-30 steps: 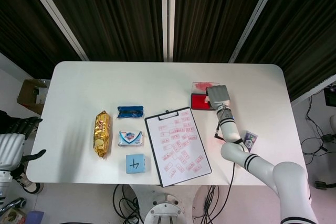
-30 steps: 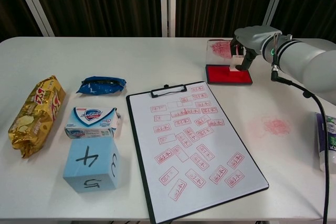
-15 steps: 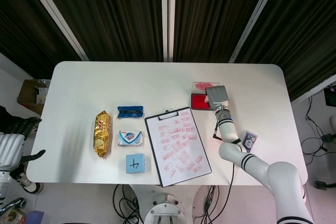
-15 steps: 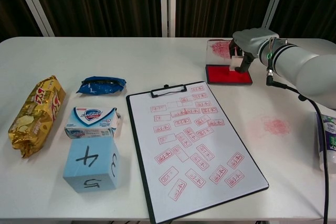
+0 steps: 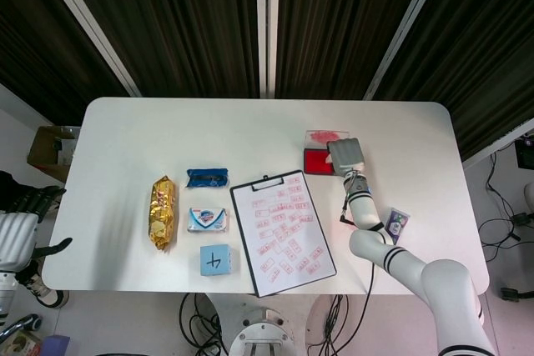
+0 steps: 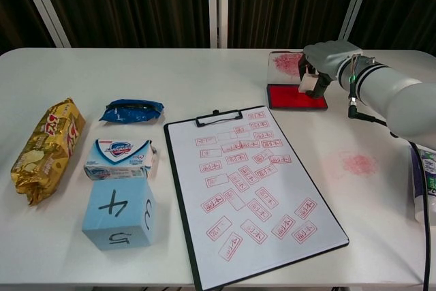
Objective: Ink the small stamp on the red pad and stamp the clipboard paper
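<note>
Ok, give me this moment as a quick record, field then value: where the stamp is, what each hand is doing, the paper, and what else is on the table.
stamp: small stamp held in the right hand, over the red pad
contact with pad: cannot tell
left hand: off the table's left edge, holding nothing
clipboard paper: already covered in red stamp marks
pad lid: open behind the pad, ink-smeared
other items: gold snack bag, blue packet, soap box, blue cube
</note>
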Robot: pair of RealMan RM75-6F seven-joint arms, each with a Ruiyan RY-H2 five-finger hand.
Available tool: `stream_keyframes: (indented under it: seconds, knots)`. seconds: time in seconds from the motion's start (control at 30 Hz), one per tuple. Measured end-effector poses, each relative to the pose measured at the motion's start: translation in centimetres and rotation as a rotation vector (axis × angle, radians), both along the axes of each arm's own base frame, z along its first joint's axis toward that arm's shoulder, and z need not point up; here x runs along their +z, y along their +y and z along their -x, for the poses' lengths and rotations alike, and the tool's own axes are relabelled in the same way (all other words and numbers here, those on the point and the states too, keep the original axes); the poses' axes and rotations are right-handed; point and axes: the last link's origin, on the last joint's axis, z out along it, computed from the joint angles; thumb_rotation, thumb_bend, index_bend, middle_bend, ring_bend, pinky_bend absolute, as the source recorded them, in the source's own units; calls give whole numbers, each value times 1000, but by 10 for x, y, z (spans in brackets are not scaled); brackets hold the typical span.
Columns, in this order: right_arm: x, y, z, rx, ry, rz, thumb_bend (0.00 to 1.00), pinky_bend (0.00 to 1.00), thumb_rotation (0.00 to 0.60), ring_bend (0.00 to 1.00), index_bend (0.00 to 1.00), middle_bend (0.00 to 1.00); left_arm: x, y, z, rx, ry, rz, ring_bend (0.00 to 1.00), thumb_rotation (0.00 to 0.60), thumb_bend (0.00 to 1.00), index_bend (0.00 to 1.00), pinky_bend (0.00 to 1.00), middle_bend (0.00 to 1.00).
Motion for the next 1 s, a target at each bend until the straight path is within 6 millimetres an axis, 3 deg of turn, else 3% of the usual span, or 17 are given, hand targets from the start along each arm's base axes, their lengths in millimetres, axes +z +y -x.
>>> stream_keyframes:
  seconds: [0.4, 0.63, 0.83, 1.0]
  knots:
    - [2, -1, -2, 9, -24, 14, 468, 993, 600, 910, 983, 829, 3, 0, -2, -5, 4, -5, 155, 600, 0, 197, 255, 171]
    - [20, 0, -15, 56, -102, 58, 468, 992, 600, 910, 983, 829, 3, 1, -4, -13, 2, -6, 155, 600, 0, 197, 255, 172]
    - [41, 18, -33, 154, -177, 68, 468, 993, 600, 910, 983, 829, 2, 2, -5, -13, -1, -4, 155, 600, 0, 198, 254, 171]
    - [57, 50, -52, 259, -236, 34, 468, 993, 600, 910, 983, 829, -1, 2, -9, -26, -3, -2, 155, 600, 0, 197, 254, 171]
